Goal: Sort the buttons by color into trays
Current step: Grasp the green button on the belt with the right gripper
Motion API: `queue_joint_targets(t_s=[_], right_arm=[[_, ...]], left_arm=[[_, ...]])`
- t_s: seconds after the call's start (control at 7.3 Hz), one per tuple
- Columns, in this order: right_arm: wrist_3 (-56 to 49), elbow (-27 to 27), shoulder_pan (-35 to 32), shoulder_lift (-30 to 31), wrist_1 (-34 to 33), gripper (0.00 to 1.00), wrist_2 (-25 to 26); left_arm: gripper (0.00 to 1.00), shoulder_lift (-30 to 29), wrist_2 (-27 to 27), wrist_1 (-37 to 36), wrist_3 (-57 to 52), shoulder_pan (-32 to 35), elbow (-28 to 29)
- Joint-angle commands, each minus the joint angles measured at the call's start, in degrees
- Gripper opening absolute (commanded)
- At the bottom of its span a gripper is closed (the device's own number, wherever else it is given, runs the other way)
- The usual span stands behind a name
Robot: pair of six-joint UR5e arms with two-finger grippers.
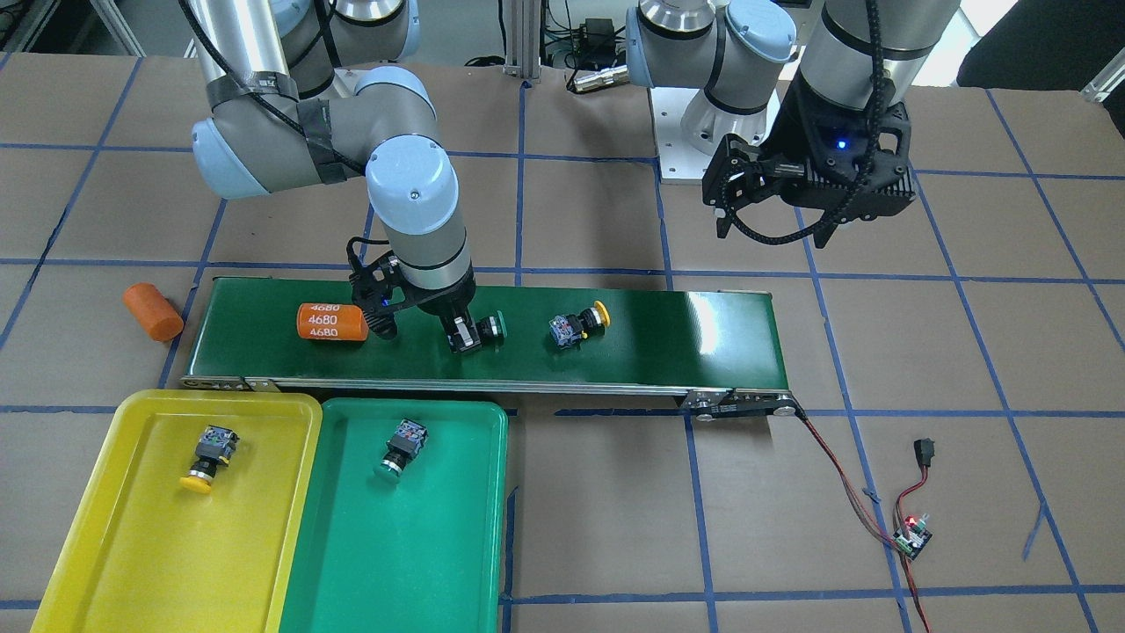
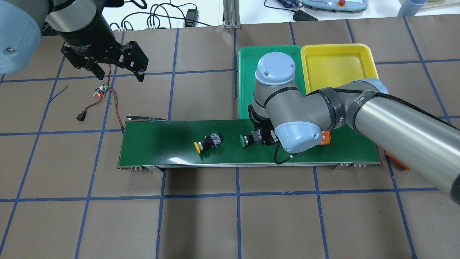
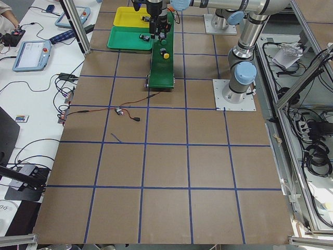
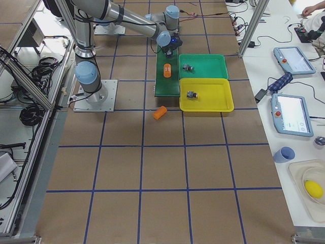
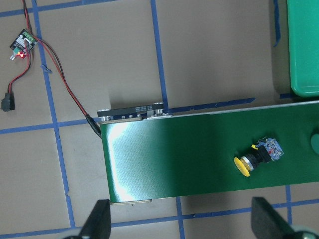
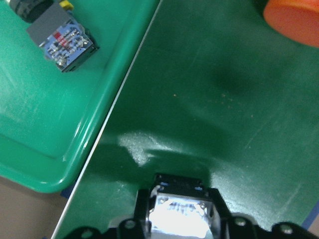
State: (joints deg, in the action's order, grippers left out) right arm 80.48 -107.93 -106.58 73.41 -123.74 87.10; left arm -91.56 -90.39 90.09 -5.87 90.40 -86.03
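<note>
On the conveyor belt [image 1: 703, 334], the right gripper [image 1: 463, 338] stands low at a green button [image 1: 490, 327]. The right wrist view shows its fingers [image 6: 130, 225] pressed to either side of the button's body, a grip the overhead view hides beneath the arm. A yellow button [image 1: 580, 325] lies on the belt nearby, apart from it. The front view shows tray contents that the overhead view masks: a second yellow button [image 1: 209, 457] in the yellow tray [image 1: 158, 554], and a second green button [image 1: 400, 448] in the green tray [image 1: 422, 563]. The left gripper [image 5: 182, 224] hangs above the table near the belt's other end; its wrist view shows the jaws wide and holding nothing. An orange cylinder [image 1: 332, 322] lies on the belt beside the right gripper.
</note>
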Motion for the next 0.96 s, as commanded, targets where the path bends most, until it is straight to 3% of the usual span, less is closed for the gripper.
queue_joint_targets(t_s=[0.0, 0.55, 0.82], right_arm=[[-0.5, 1.3, 0.8, 0.9, 0.3, 0.00, 0.1], [-28.8, 9.5, 8.4, -2.0, -1.1, 0.00, 1.6], [-38.3, 16.6, 8.7, -12.4, -8.8, 0.00, 1.6]], left_arm=[[1.00, -0.1, 0.1, 0.0, 0.9, 0.1, 0.3], [1.00, 0.4, -0.1, 0.0, 0.4, -0.6, 0.1], [1.00, 0.6, 0.1, 0.0, 0.3, -0.9, 0.0]])
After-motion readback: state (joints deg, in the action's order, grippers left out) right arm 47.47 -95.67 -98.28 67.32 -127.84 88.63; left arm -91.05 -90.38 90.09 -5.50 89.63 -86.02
